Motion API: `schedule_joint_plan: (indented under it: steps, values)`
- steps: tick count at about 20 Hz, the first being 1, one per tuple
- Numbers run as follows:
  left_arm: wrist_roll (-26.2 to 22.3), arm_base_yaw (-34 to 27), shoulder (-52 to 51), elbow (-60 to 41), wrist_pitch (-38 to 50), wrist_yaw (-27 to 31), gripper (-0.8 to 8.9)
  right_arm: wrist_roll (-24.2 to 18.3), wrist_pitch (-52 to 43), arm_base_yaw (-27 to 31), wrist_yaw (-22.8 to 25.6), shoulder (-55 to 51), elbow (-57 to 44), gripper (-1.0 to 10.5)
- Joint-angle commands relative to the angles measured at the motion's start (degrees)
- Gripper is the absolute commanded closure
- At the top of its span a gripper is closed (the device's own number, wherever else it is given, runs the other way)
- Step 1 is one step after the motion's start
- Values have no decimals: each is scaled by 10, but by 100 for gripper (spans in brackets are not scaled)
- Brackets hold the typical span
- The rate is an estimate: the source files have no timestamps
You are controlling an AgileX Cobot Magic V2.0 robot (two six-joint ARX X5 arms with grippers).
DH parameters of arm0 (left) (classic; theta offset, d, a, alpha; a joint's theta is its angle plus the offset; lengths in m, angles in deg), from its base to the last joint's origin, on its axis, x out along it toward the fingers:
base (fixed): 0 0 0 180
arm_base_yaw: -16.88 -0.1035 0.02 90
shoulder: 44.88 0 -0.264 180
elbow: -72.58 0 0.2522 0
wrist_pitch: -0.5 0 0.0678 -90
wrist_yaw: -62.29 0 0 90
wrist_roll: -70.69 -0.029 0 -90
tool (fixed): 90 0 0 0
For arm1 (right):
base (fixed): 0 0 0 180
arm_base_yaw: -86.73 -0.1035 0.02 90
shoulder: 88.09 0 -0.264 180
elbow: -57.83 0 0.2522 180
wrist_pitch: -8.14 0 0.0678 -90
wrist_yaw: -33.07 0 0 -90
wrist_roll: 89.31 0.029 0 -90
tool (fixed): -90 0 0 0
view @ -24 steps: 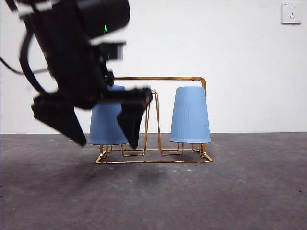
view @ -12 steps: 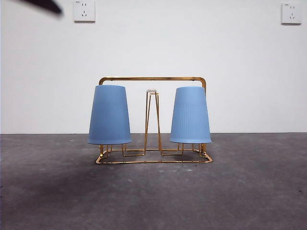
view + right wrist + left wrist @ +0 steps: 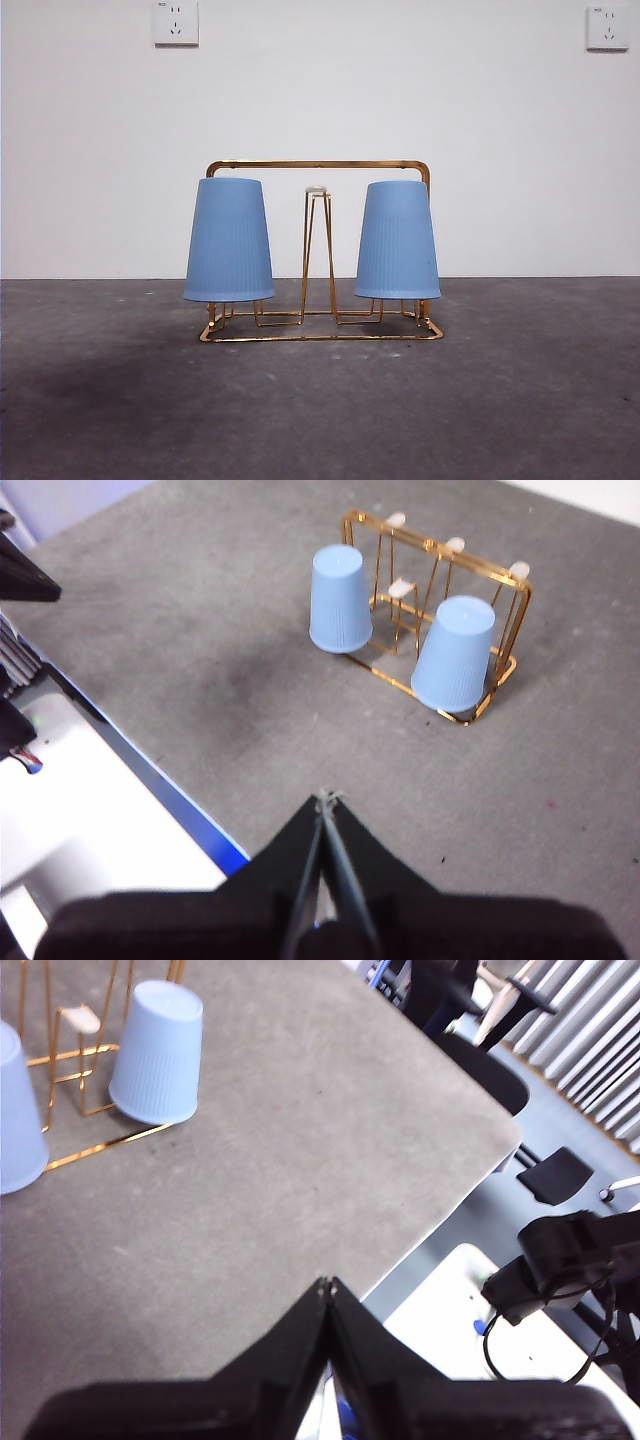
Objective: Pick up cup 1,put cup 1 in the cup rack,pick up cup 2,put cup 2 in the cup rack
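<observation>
Overhead and level alike, the bench (image 3: 320,420) is showing a dark grey, faintly speckled top, with a plain white wall (image 3: 320,90) rising behind it. Two white sockets are sitting high on that wall, one (image 3: 175,22) toward the front view's left and one (image 3: 607,27) at its right edge; no writing on them is readable. Past the bench's rounded corner, the left wrist view is taking in a lighter floor, a black chair (image 3: 490,1065) and a white stand with cables (image 3: 500,1340).

The rack (image 3: 320,165) is standing well in from the bench's edges, its gold frame arching over a flat wire base. Two blue ribbed cups are sitting upside down on its prongs, cup 1 (image 3: 229,240) at one end and cup 2 (image 3: 397,240) at the other, well apart, with a bare white-tipped prong (image 3: 317,190) standing between them. Which cup counts as 1 or 2 is not showing.

The left tool (image 3: 327,1282) is hanging over the bench's edge, far from the rack, its jaws pressed together on nothing. The right tool (image 3: 327,798) is hanging near the same edge, jaws likewise together and empty.
</observation>
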Motion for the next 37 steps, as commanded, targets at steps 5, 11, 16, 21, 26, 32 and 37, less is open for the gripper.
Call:
schedule_joint_plan:
  steps: [5, 11, 16, 21, 26, 32, 37]
  values:
    - [-4, 2, -2, -2, 2, 0, 817, 22, 15, 0, 7, -1, -9, 944]
    - [-4, 2, -2, -2, 3, 0, 817, 21, 15, 0, 35, -1, -9, 945]
    - [-4, 2, -2, -2, 4, 4, 817, 21, 15, 0, 46, -1, -9, 945]
    - [-60, 1, 4, -2, 8, 70, 817, 21, 15, 0, 46, -1, -9, 945]
    - [-111, -14, 18, -3, 7, 370, 817, 21, 15, 0, 46, -1, -9, 945]
    - [-181, -230, -26, -67, 156, 406, 817, 21, 15, 0, 46, -1, -9, 945]
    - [-343, -378, -124, -229, 447, 122, 817, 21, 15, 0, 46, 0, -9, 945]
